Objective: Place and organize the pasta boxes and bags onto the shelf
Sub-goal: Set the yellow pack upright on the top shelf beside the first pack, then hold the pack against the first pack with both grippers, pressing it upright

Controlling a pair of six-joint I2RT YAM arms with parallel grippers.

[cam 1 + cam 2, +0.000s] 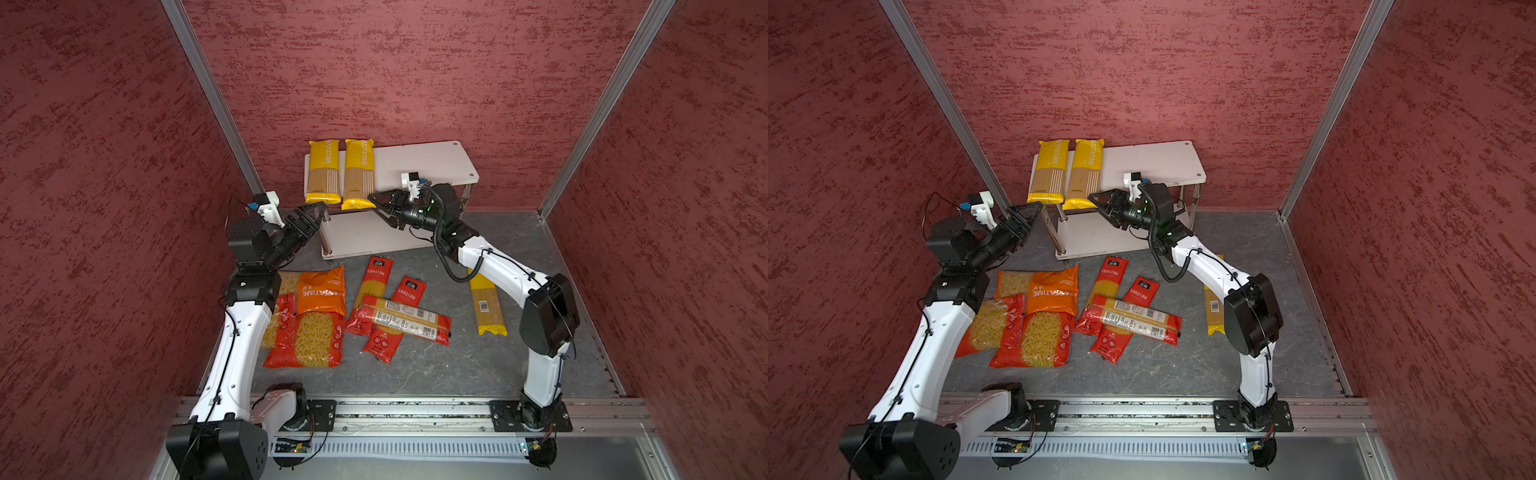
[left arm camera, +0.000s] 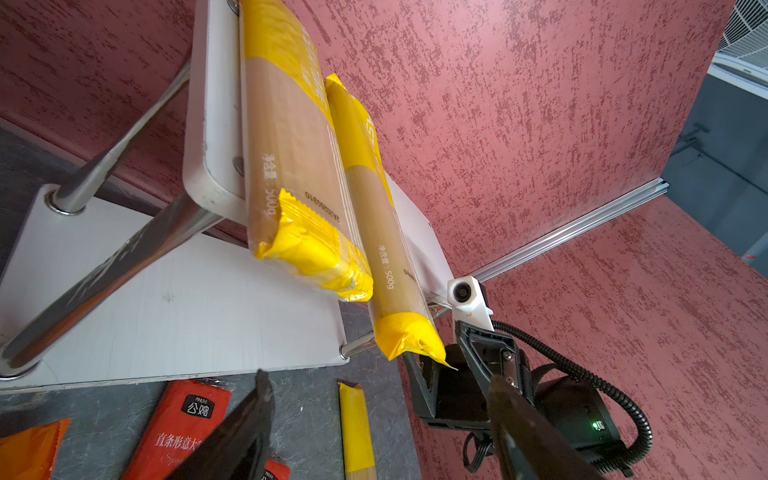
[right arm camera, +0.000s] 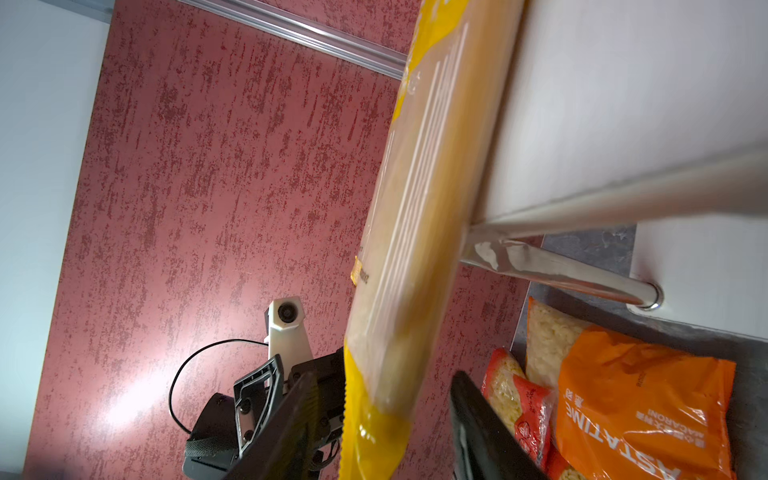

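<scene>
Shelf (image 1: 428,164): upper centre in both top views, against the back wall. On its top board, at the left end, left pack (image 1: 323,172) and right pack (image 1: 358,174), both yellow, lie side by side with their near ends overhanging. Right arm: rises from lower right, elbow folded at right, forearm slanting up-left. Right gripper (image 1: 378,208): at the right pack's overhanging end, jaws parted to either side, a gap beside one finger (image 3: 478,419). Left arm: rises from lower left, elbow bent, wrist angled up-right. Left gripper (image 1: 320,216): wide, empty, near the left pack's end. On the floor: third yellow pack (image 1: 488,307) at right, red bags (image 1: 401,318) crossed at centre, short-pasta bags (image 1: 320,320) overlapping left of centre.
</scene>
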